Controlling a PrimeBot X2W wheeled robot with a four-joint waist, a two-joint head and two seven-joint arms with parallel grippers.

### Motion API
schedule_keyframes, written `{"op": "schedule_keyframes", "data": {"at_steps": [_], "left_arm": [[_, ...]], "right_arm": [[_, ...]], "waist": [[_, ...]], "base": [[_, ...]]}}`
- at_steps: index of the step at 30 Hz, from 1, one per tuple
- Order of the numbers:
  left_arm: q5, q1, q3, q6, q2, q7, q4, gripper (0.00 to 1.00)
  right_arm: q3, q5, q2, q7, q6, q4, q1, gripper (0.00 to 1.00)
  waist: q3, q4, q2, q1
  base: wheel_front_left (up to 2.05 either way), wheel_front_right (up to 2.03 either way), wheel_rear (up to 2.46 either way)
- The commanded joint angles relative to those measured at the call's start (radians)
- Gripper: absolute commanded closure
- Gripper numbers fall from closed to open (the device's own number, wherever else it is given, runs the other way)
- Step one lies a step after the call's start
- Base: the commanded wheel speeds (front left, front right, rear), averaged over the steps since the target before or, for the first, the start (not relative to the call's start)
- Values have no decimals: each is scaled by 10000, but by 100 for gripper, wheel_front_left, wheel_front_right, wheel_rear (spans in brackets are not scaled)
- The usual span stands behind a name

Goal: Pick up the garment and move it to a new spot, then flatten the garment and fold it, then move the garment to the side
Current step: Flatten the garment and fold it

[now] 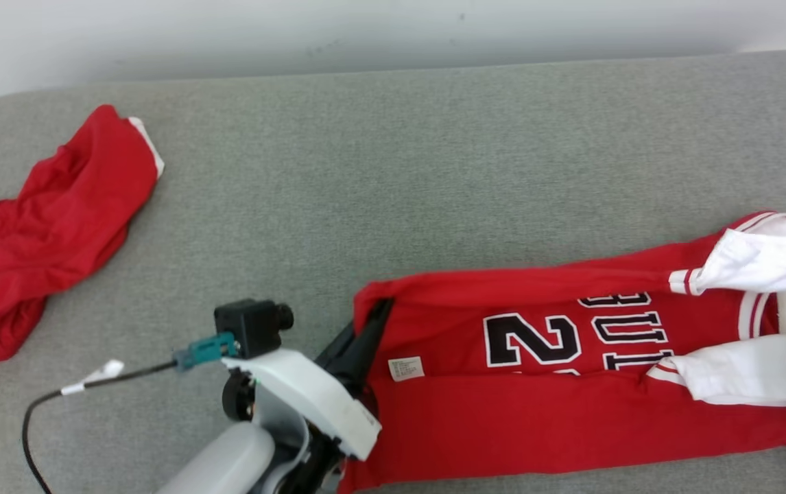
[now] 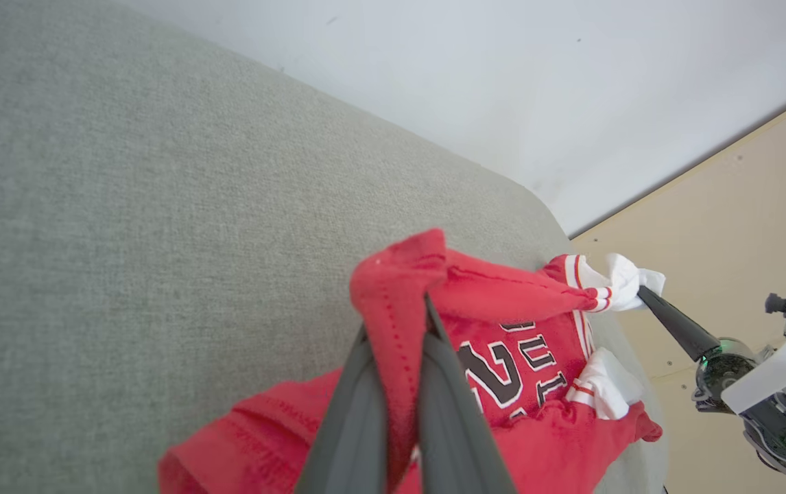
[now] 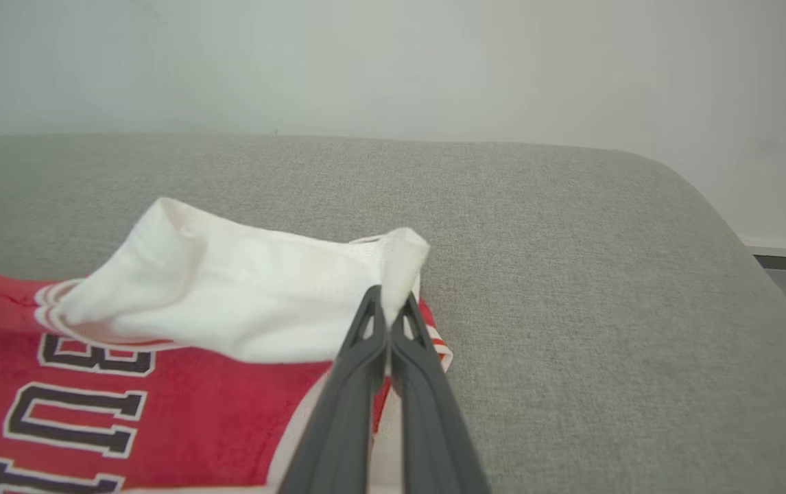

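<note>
Nearest the robot, the left gripper (image 1: 379,312) reaches in from the lower centre of the head view, with a black wrist camera (image 1: 252,326) and its cable (image 1: 125,374) beside it. Its jaws are clamped on the upper hem corner of the red jersey (image 1: 571,412); the left wrist view shows a fold of red hem pinched between the two dark fingers (image 2: 365,412). The jersey lies across the right half of the grey padded surface (image 1: 400,171), both long edges folded inward, with the number and lettering facing up and a small white label (image 1: 406,368) near the hem. At the far right end, two white sleeves are folded over the body. The right gripper (image 3: 389,302) has its jaws closed on the tip of the upper white sleeve (image 3: 242,309); this sleeve appears slightly raised off the fabric, though the angle makes that uncertain. The lower white sleeve (image 1: 749,370) lies flat. Well apart, at the left edge of the surface, a second red garment (image 1: 43,226) lies crumpled. A pale wall (image 1: 365,27) stands beyond.
</note>
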Motion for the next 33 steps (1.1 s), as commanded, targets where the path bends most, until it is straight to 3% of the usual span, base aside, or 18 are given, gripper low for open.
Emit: {"op": "schedule_keyframes", "data": {"at_steps": [1, 11, 20, 21, 22, 23, 24, 26, 28, 31, 33], "left_arm": [[-53, 231, -2, 49, 85, -37, -145, 100], [-98, 1143, -172, 505, 451, 93, -844, 100], [-185, 1394, -219, 549, 529, 77, -857, 100], [-148, 1416, -226, 586, 545, 56, -851, 80], [-87, 1460, -216, 627, 554, -17, -829, 27], [-54, 1533, -272, 654, 569, 3, -802, 0], [-42, 1619, -342, 661, 569, 52, -778, 0], [-32, 1763, -448, 676, 626, 102, -739, 0], [108, 1974, -578, 770, 784, 101, -637, 0], [25, 2573, -704, 910, 876, -13, -588, 0], [73, 2940, -632, 1058, 1051, -282, -586, 0]], "right_arm": [[-100, -8, 83, -120, -3, -86, 238, 100], [-853, 17, 738, -104, -3, -553, 1401, 100], [-999, -189, 954, 246, -3, -494, 1806, 100], [-969, -202, 963, 265, -3, -496, 1834, 100], [-945, -245, 972, 307, -3, -482, 1876, 92], [-927, -279, 965, 323, -3, -446, 1933, 78], [-899, -311, 950, 347, -3, -408, 1992, 55], [-793, -338, 909, 445, -3, -370, 2103, 48], [-768, -283, 872, 510, -3, -322, 2262, 20], [-880, -344, 796, 416, -3, -200, 2560, 2], [-1069, -327, 797, 300, -3, -124, 2758, 0]], "waist": [[-87, -97, 0, 1], [-237, -239, 0, 1], [-311, -312, 0, 1], [-327, -320, 0, 1], [-353, -326, 0, 1], [-381, -332, 0, 1], [-420, -337, 0, 1], [-500, -356, 0, 1], [-642, -380, 0, 1], [-932, -458, 0, 1], [-1127, -495, 0, 1]], "base": [[0, 0, 0], [0, 0, 0], [0, 0, 0], [0, 0, 0], [0, 0, 0], [0, 0, 0], [0, 0, 0], [0, 0, 0], [0, 0, 0], [0, 0, 0], [0, 0, 0]]}}
